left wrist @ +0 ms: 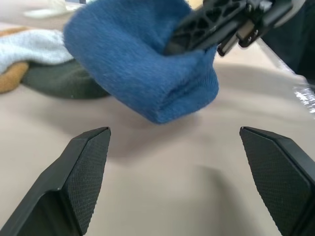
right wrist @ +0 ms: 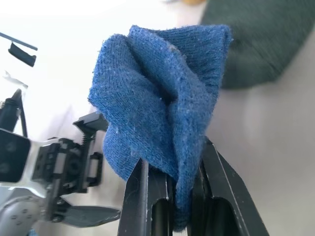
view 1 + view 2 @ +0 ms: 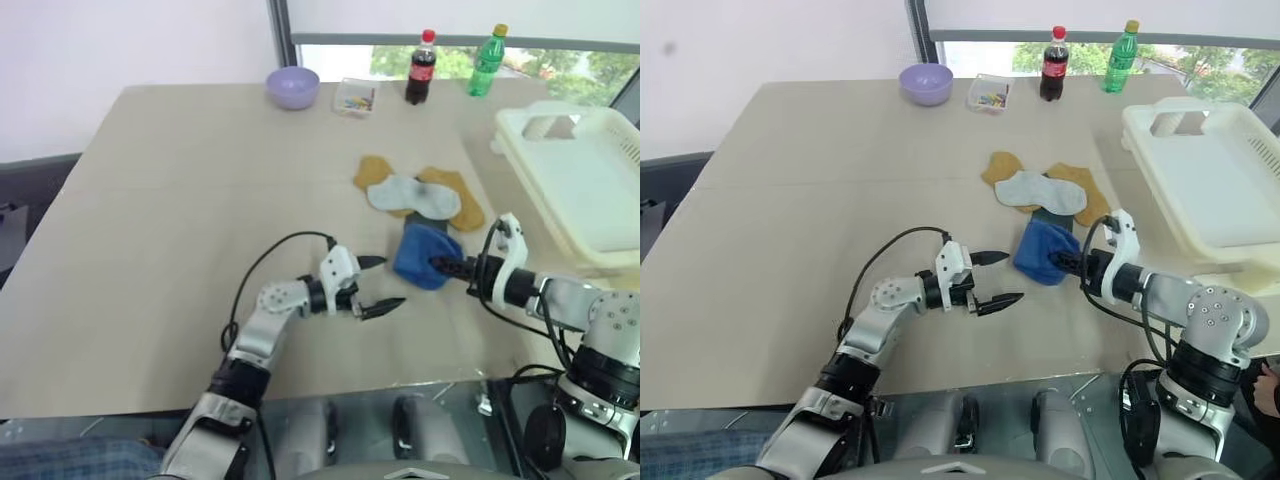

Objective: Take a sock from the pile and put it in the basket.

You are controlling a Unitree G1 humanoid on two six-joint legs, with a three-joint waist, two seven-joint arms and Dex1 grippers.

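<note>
Sock-sorting is at the carry step: the cream basket (image 3: 600,190) sits at the worktop's (image 3: 160,220) right edge, the pile (image 3: 420,195) mid-worktop. The royal-blue sock (image 3: 425,255) hangs bunched just beside the pile, pinched in the right end effector (image 2: 170,189). Lift it well clear of the rim before crossing. Left end effector (image 3: 385,285) stands wide, empty; keep it aside.

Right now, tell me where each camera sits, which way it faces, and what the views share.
Left and right eye views: on the head, looking down over the table, pile and basket; both arms show.
Left wrist view: along the open left gripper toward the sock.
Right wrist view: along the right gripper, shut on the sock; the left gripper shows beyond.
Shared: all show the blue sock.
</note>
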